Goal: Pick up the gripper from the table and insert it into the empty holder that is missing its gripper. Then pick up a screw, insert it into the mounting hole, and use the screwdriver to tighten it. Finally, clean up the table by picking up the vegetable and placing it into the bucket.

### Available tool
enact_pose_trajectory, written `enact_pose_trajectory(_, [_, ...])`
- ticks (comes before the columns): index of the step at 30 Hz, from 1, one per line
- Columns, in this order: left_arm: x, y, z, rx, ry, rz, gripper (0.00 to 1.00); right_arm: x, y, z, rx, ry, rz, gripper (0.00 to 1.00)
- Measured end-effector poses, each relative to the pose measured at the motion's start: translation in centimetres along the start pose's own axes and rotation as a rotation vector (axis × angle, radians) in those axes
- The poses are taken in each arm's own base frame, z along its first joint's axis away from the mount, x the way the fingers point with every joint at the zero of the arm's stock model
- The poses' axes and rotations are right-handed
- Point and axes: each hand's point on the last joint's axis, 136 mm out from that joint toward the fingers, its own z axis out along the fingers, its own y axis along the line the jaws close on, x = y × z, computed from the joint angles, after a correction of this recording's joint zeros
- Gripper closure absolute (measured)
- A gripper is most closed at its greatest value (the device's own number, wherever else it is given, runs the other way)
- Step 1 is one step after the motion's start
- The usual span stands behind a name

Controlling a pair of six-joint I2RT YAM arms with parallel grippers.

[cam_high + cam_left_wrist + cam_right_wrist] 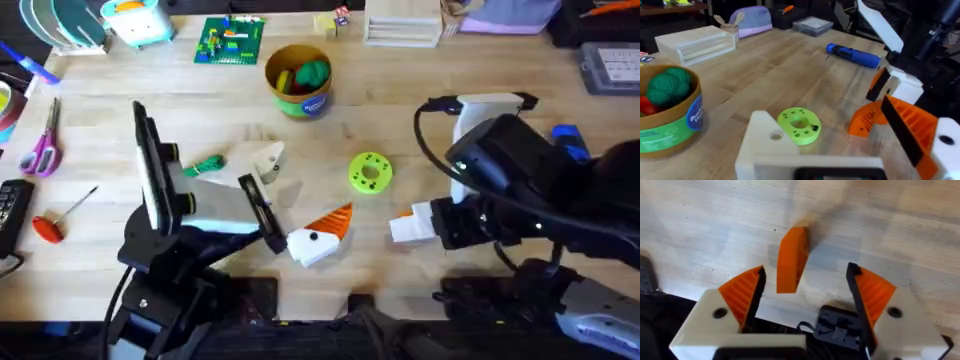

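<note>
The loose orange gripper lies on the wood between the spread fingers of my right gripper, which is open and hangs just above it. It is a sliver of orange in the overhead view and a wedge in the left wrist view. My left gripper is open and empty. One of its fingers is the empty holder, a bare white block; the other carries an orange tip. The green vegetable lies beside the left arm. The bucket stands at the back. The blue screwdriver lies far right.
A lime-green disc with small holes sits mid-table. A rounded green toy is inside the bucket. A red-handled screwdriver and scissors lie at the left. A wooden box and a grey case stand at the back.
</note>
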Motion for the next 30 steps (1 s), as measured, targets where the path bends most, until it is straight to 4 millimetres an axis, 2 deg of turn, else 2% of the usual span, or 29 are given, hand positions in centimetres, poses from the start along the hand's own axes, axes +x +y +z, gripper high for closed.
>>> enact_pose_trajectory(2, [0.0, 0.0, 0.0, 0.0, 0.0, 0.0, 0.007, -0.3, 0.0, 0.4, 0.012, 0.001, 0.001, 0.016])
enact_pose_trajectory(6, [0.0, 0.0, 0.0, 0.0, 0.0, 0.0, 0.007, -0.3, -0.2, 1.0, 0.039, 0.029, 0.005, 0.143])
enact_pose_trajectory(10, [0.0, 0.0, 0.0, 0.0, 0.0, 0.0, 0.007, -0.2, -0.2, 1.2, 0.045, 0.038, 0.006, 0.362])
enact_pose_trajectory(19, [0.0, 0.0, 0.0, 0.0, 0.0, 0.0, 0.008, -0.4, 0.4, 1.2, 0.015, 0.034, 0.005, 0.679])
enact_pose_trajectory(23, [0.0, 0.0, 0.0, 0.0, 0.0, 0.0, 0.008, -0.4, 0.5, 1.2, 0.011, 0.036, 0.006, 0.902])
enact_pose_trajectory(25, [0.0, 0.0, 0.0, 0.0, 0.0, 0.0, 0.008, -0.3, 0.5, 1.2, 0.008, 0.039, 0.005, 0.971])
enact_pose_trajectory(30, [0.0, 0.0, 0.0, 0.0, 0.0, 0.0, 0.008, 0.0, 0.5, 1.1, 0.005, 0.054, 0.006, 0.985])
